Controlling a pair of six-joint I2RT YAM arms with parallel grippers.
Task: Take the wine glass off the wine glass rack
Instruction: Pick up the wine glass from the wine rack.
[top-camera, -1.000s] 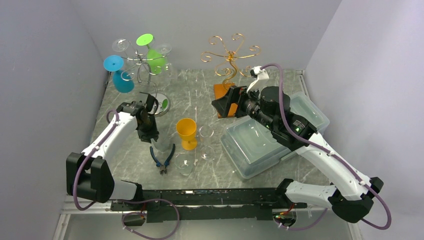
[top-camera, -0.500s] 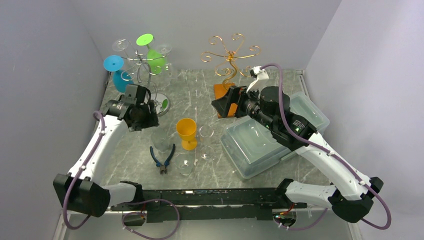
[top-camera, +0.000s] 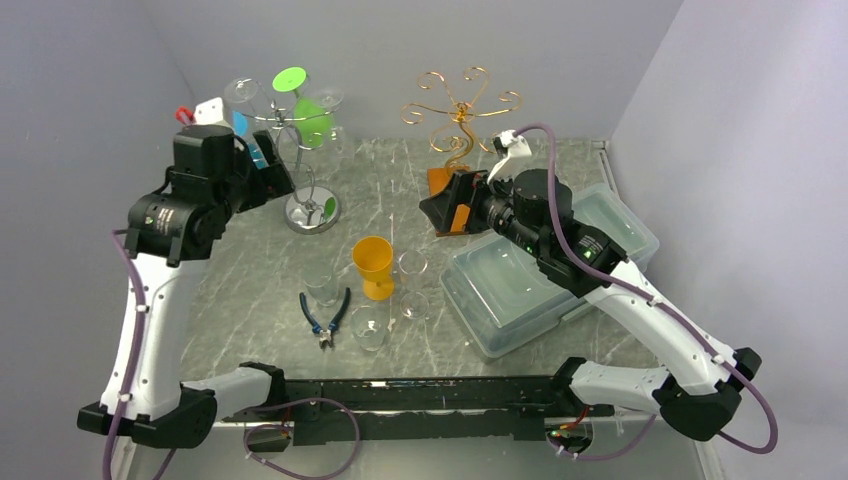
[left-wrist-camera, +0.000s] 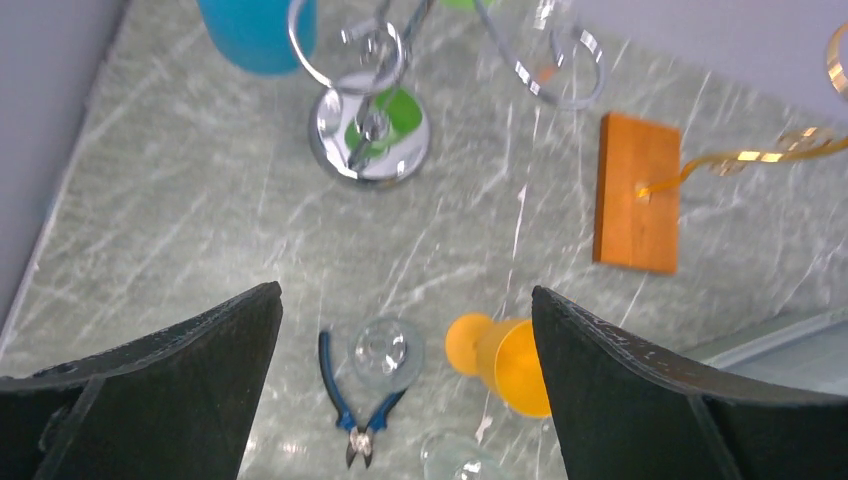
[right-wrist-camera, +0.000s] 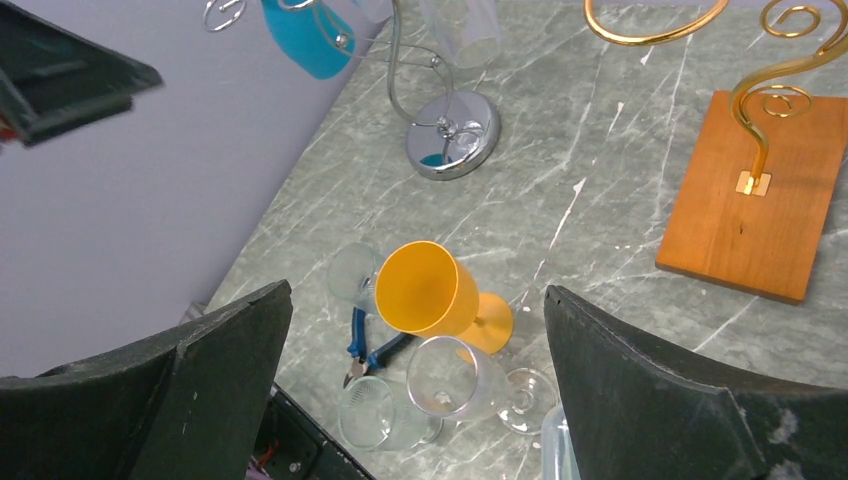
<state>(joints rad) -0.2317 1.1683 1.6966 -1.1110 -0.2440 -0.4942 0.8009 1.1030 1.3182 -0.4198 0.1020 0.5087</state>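
1. Biggest change is the left arm (top-camera: 150, 290). A second ago it was low, with its fingers down around the clear glass (top-camera: 322, 285) next to the blue-handled pliers (top-camera: 325, 318). Now it's swung up and back to the far left, right beside the chrome wire wine glass rack (top-camera: 300, 165).
2. The left fingers (left-wrist-camera: 200, 370) are spread wide now, with nothing between them.
3. That clear glass stands alone on the grey marble surface (top-camera: 390, 190), just beside the pliers, in the same spot as before.
4. The blue wine glass (left-wrist-camera: 258, 30) hangs bowl-down on the rack, close to the left fingers. From the top view the arm now covers most of it, where a second ago it was in plain sight.
5. The green wine glass (top-camera: 313, 122) hangs on the same rack and hasn't moved.
6. The right fingers (right-wrist-camera: 200, 400) are wide apart and empty, up over the surface near the gold wire rack on its orange wooden base (right-wrist-camera: 755, 195). They've barely shifted.
7. The orange plastic goblet (top-camera: 373, 262) and the clear plastic container (top-camera: 505, 280) are where they were.
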